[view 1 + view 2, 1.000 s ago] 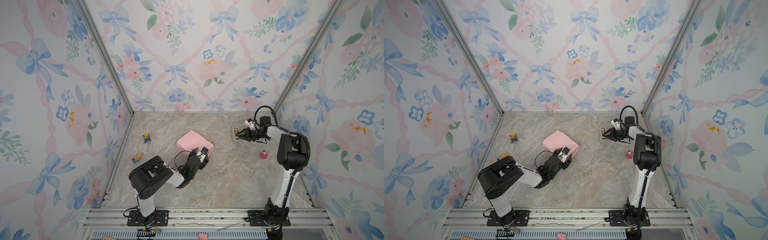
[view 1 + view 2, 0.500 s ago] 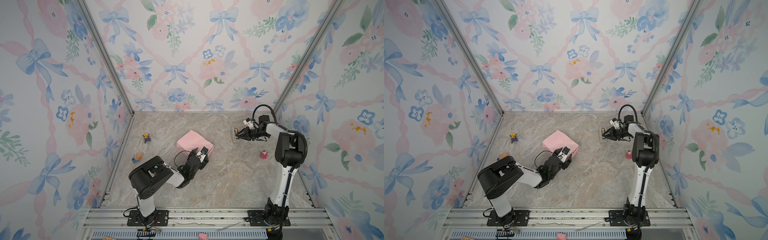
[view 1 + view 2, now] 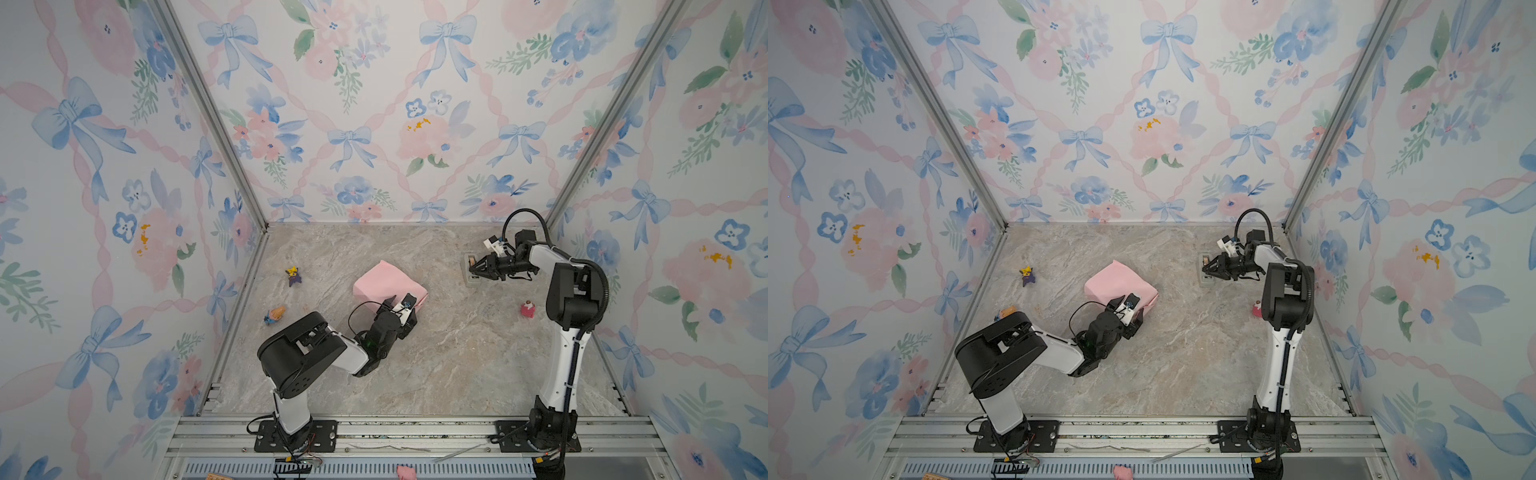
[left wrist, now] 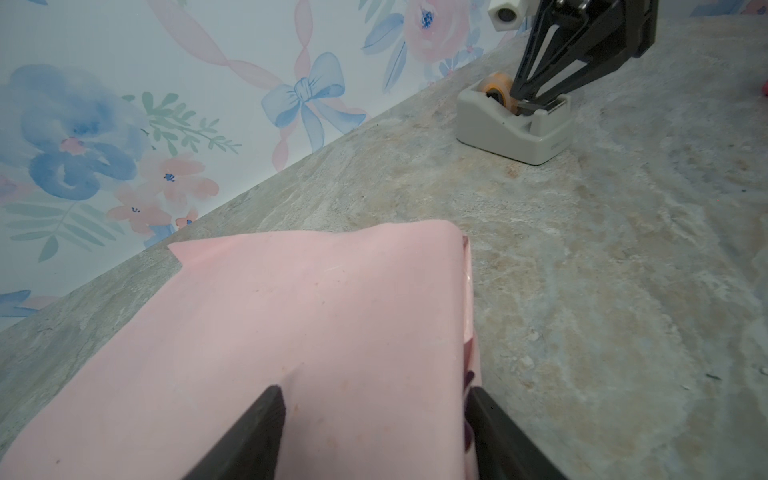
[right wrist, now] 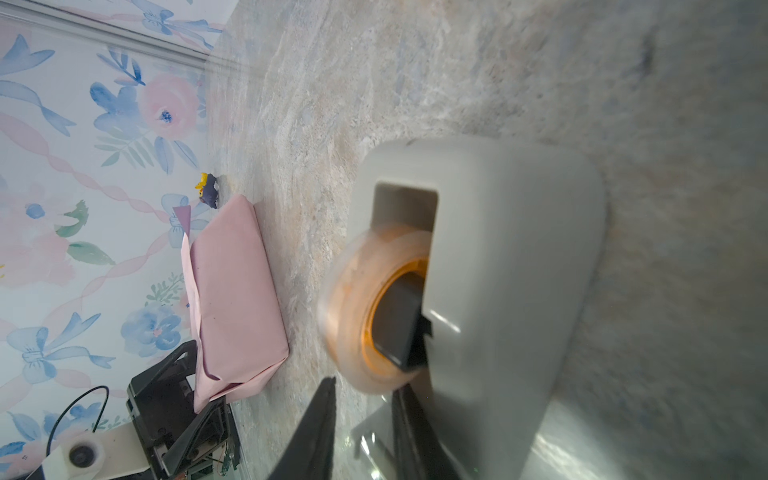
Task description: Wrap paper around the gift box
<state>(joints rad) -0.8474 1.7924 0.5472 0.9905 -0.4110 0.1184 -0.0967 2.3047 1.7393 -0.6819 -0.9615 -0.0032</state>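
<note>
Paper [image 3: 384, 284], pale pink face outward, is folded round the gift box, which is hidden beneath it. The parcel lies near the middle of the marble surface [image 3: 440, 365], a little towards the back edge. One corner flap shows the lilac face in the right wrist view.

The left gripper [image 4: 376, 405] is at the parcel's front right corner with its jaws wide apart. One finger [image 4: 262, 428] rests on top of the paper and the other sits just beside the folded side. It is not clamping anything.

The right gripper [image 3: 473, 269] is at the grey tape dispenser [image 4: 511, 133], which stands near the right edge towards the back corner. Its jaws are only narrowly apart, with the tips just beside the orange-cored tape roll [image 5: 353, 307]. I cannot tell whether any tape lies between them.

A purple-and-yellow figure [image 3: 294, 276] and an orange figure [image 3: 275, 314] sit near the left edge. A red figure [image 3: 528, 309] sits near the right edge.
</note>
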